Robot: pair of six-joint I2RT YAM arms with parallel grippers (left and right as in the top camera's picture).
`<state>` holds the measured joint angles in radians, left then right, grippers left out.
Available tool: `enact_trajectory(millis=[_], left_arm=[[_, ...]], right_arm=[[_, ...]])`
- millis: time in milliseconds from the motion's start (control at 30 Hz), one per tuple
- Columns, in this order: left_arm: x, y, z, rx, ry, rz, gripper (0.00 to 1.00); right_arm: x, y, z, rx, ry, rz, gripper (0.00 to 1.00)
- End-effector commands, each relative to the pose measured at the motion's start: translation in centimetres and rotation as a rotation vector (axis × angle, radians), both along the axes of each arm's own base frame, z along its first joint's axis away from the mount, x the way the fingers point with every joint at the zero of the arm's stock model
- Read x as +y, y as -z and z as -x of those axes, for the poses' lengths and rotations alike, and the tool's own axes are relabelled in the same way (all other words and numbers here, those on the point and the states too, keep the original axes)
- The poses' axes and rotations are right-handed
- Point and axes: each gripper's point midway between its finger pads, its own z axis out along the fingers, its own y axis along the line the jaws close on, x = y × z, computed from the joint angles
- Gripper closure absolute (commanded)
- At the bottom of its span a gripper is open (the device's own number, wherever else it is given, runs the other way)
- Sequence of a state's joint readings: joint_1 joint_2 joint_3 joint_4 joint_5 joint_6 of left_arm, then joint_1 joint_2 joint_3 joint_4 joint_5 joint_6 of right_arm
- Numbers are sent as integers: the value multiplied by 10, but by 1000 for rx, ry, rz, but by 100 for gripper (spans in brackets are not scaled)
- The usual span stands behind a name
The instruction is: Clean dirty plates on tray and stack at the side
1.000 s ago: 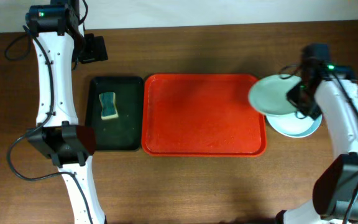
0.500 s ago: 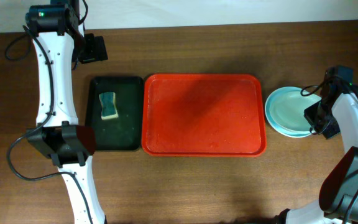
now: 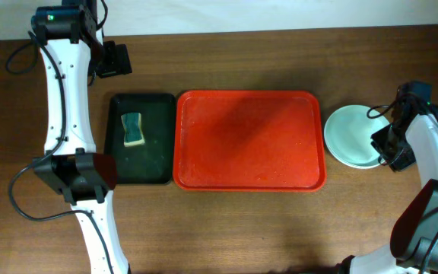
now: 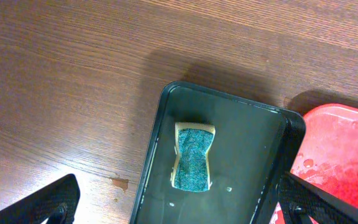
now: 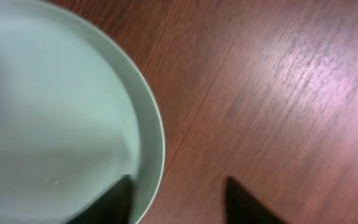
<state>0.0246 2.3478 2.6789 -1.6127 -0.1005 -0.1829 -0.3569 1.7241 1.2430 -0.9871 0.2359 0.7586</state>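
The red tray [image 3: 249, 141] lies mid-table with nothing on it; its corner shows in the left wrist view [image 4: 347, 155]. The plates [image 3: 348, 135] sit stacked on the table right of the tray, the pale mint green one on top; those beneath are hidden. In the right wrist view the mint plate [image 5: 48, 118] fills the left side. My right gripper [image 3: 386, 144] [image 5: 176, 202] is open at the stack's right rim, one finger over the plate, one over the wood. My left gripper [image 4: 179, 208] is open, high above the black tray.
A smaller black tray [image 3: 139, 138] left of the red tray holds a green-and-yellow sponge [image 3: 132, 129], also seen in the left wrist view [image 4: 194, 155]. Bare wooden table [image 3: 249, 228] surrounds everything.
My right gripper carried the mint plate from the tray's right edge onto the stack, set it flat and let go. The left arm has not moved.
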Motion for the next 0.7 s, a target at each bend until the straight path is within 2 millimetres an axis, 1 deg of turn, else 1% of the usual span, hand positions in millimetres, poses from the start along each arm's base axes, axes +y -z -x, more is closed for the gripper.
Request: enact_trajectory(millis=[0,33,100,167,200,233,300,333,367,467,567,667], left_arm=[[-3,-3,0,-8,4,8,1],[-3,-3,0,-8,4,8,1],[-3,-3,0,-8,4,8,1],[-3,-3,0,-8,4,8,1],[-3,-3,0,-8,4,8,1],[-3,-3,0,-8,4,8,1],[-3,-3,0,-8,4,8,1],[-3,-3,0,-8,4,8,1],[-3,-3,0,-8,4,8,1],[-3,-3,0,-8,4,8,1],[-3,-3,0,-8,4,8,1],[-3,-3,0,-8,4,8,1]], right_arm=[[9,4,2,-4,3,-55,37],[12,5,1,-4,-9,-72,29],[23,6,-3,-11,-90,-126,21],[39,7,-9,-19,-241,-190,9],[52,8,-13,-21,-358,-227,4],[63,10,-14,-19,-437,-251,1],[83,14,-13,-6,-567,-290,0],[104,20,-10,13,-625,-313,0],[120,25,-9,32,-700,-314,1],[142,28,-8,55,-828,-312,1],[167,28,-8,75,-920,-301,0],[190,28,-4,92,-997,-302,5]])
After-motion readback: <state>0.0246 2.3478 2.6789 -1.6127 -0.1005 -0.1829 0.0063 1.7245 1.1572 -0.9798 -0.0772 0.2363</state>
